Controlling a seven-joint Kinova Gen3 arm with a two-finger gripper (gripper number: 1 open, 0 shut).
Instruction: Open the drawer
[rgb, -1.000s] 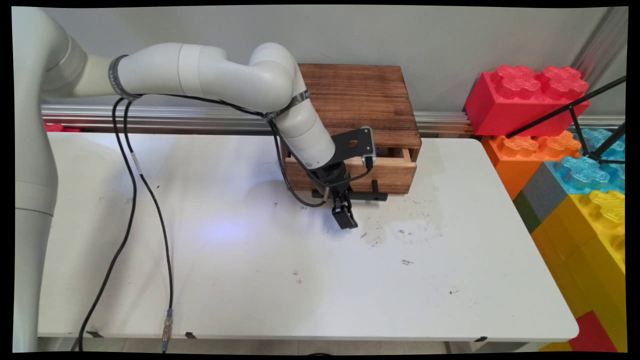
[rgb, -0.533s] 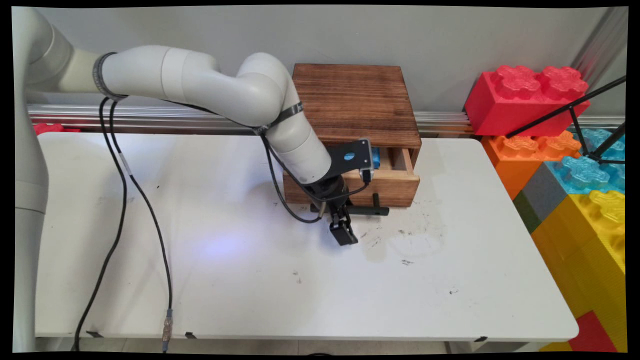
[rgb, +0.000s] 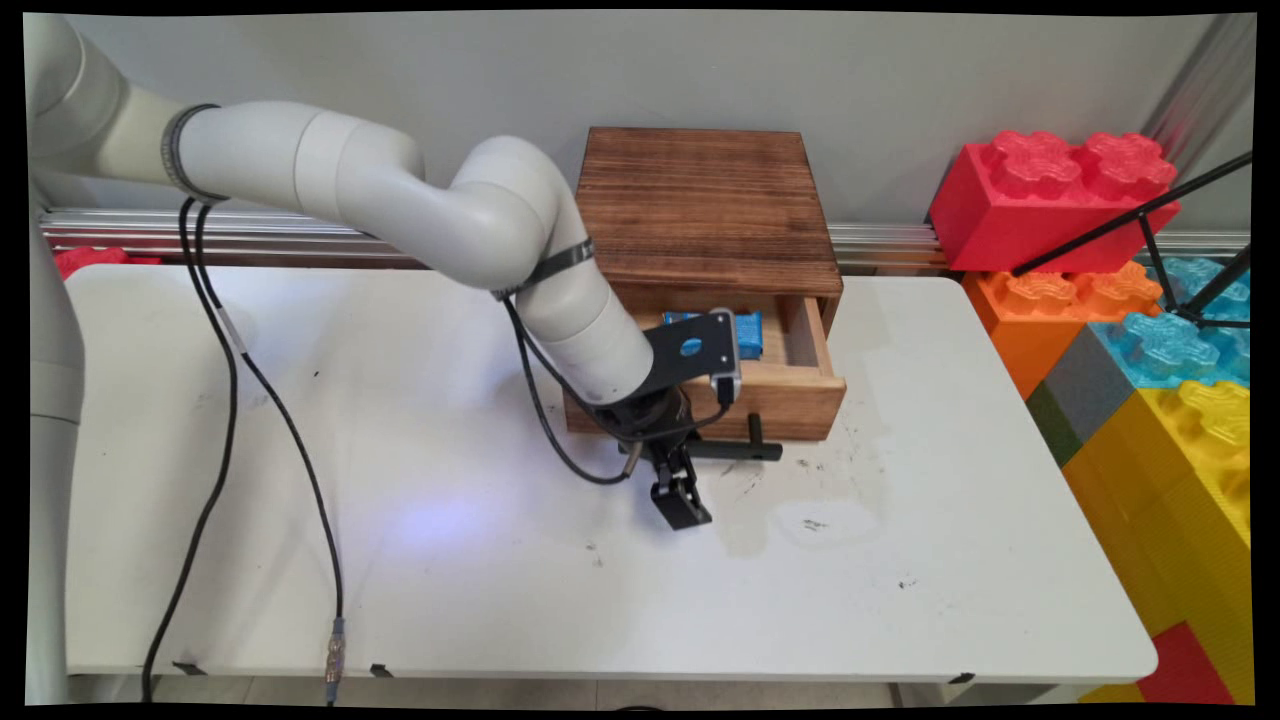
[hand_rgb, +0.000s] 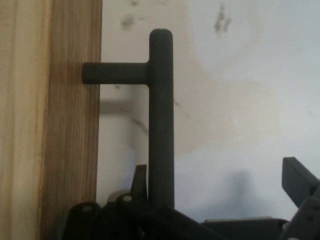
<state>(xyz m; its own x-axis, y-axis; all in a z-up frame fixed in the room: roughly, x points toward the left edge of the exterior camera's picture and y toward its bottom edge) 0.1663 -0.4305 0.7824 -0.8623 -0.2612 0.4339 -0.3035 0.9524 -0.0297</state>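
Drawer (rgb: 790, 385) travel has increased over the last second: its front now stands well proud of the wooden box (rgb: 710, 205), and a blue item (rgb: 750, 333) inside has come into sight.

Main view: the box sits at the rear of the white bench (rgb: 500, 580), against the wall. The arm reaches in from the upper left, elbow raised, forearm angled down to the black bar handle (rgb: 735, 450) along the drawer front. The hand (rgb: 680, 500) hangs just before that front at the handle's left end, fingers pointing toward the bench's near edge.

Hand view: the handle (hand_rgb: 161, 120) runs up between the fingers, one finger (hand_rgb: 140, 182) against it, the other (hand_rgb: 297, 180) well apart. The hand does not grip but merely hooks the bar.

Judgement: bar rigid, smooth, best taken mid-length; drawer likely light, sliding stiffly.
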